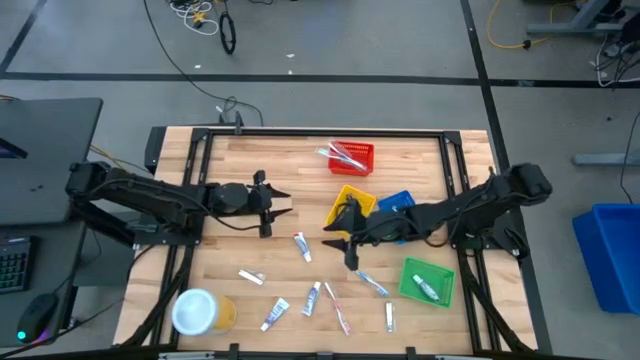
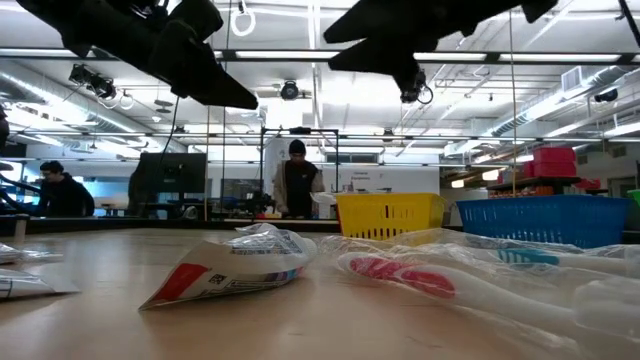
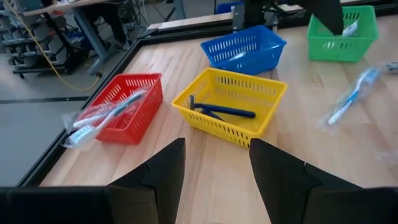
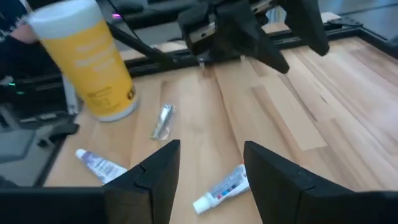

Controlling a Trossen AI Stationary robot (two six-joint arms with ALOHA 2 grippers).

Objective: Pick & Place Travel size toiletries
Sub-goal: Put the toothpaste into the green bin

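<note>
Small white tubes (image 1: 302, 246), (image 1: 312, 298), (image 1: 275, 314), (image 1: 390, 317), a silvery packet (image 1: 251, 277) and wrapped toothbrushes (image 1: 338, 308), (image 1: 372, 283) lie flat on the near half of the table. The red tray (image 1: 352, 158) holds toothbrushes, the yellow tray (image 3: 230, 106) a dark blue razor (image 3: 221, 112), and the green tray (image 1: 428, 281) a tube. My left gripper (image 1: 287, 203) hovers open, left of the yellow tray. My right gripper (image 1: 327, 236) hovers open above the table, just right of the tube (image 4: 221, 188). Neither holds anything.
A large yellow tub with a white top (image 1: 203, 312) stands at the near left corner. The blue tray (image 1: 397, 203) sits beside the yellow one, under my right arm. A raised black frame (image 1: 320, 131) runs along the table's edges. People stand in the room beyond.
</note>
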